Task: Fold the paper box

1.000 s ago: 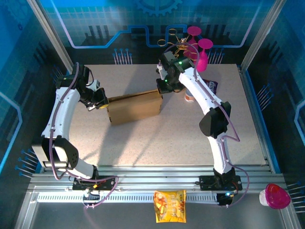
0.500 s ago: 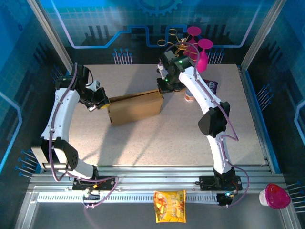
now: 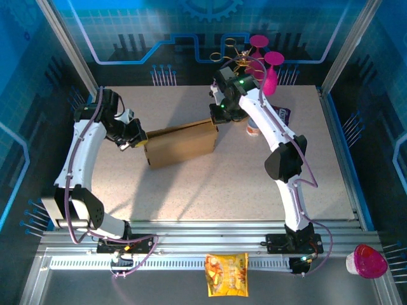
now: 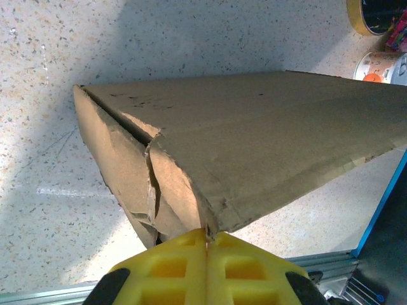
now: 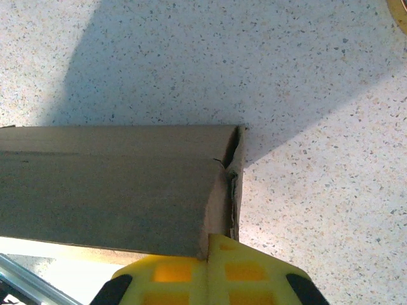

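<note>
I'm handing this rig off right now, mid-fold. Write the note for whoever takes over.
Left gripper: shut, tips against a corner at the left end of the paper box; some cardboard is pinched.
Right gripper: shut, tips against the box's right end edge.
Box: held up above the table, between the two grippers.
Done: the cardboard is already formed into a rectangular carton.
Left: the left end flaps look crumpled and gapped, and the right end shows a slit; both ends probably need pressing closed.
</note>
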`<action>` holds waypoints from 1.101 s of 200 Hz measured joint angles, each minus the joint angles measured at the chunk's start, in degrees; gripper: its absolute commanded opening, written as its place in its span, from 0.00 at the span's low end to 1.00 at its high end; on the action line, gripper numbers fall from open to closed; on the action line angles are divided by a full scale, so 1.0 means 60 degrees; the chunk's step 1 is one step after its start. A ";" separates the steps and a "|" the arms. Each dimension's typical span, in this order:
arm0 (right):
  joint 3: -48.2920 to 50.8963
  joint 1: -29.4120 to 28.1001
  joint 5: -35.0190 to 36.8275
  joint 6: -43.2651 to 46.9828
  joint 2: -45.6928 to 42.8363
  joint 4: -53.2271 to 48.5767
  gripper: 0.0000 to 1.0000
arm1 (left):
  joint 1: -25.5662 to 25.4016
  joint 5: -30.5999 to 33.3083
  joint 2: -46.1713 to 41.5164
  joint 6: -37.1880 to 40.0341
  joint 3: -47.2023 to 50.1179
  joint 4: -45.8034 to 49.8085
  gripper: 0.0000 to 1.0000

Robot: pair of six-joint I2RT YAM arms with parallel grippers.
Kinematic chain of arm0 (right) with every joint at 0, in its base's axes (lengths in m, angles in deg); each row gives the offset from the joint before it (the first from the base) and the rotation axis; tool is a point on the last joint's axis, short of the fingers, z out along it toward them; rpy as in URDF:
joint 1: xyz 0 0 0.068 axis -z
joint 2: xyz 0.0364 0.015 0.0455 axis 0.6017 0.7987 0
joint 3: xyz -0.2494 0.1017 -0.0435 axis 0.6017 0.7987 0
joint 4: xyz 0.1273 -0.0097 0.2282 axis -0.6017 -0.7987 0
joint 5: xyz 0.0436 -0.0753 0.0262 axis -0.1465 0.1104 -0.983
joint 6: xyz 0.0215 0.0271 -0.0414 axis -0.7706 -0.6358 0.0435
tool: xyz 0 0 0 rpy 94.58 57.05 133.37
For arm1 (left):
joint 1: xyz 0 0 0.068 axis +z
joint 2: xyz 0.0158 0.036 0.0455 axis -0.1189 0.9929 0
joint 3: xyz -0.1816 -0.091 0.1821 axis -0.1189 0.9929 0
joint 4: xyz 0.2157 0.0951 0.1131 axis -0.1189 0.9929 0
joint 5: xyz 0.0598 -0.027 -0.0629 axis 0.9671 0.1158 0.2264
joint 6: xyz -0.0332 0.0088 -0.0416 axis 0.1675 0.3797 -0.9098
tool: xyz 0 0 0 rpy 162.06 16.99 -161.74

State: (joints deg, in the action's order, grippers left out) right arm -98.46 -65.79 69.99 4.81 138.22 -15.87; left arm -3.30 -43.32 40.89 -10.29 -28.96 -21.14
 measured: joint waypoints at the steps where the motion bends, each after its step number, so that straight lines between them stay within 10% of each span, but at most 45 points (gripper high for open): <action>1: 0.0000 0.0000 -0.0004 0.0000 0.0000 0.0000 0.00 | -0.0004 0.0000 -0.0007 -0.0004 0.0015 -0.0011 0.00; 147: 0.1180 -0.0025 -0.0018 0.0047 -0.0368 0.0459 0.00 | 0.0073 0.0004 -0.0612 -0.0033 0.1621 -0.0645 0.00; 220: 0.1242 -0.0025 0.0047 -0.0313 -0.0488 0.0386 0.40 | 0.0073 -0.0004 -0.0612 -0.0069 0.1621 -0.0750 0.00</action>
State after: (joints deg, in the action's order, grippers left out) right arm -91.01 -65.94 70.27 2.93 135.29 -13.55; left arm -2.86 -43.34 37.21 -10.70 -19.23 -25.64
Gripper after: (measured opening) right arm 0.349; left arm 0.059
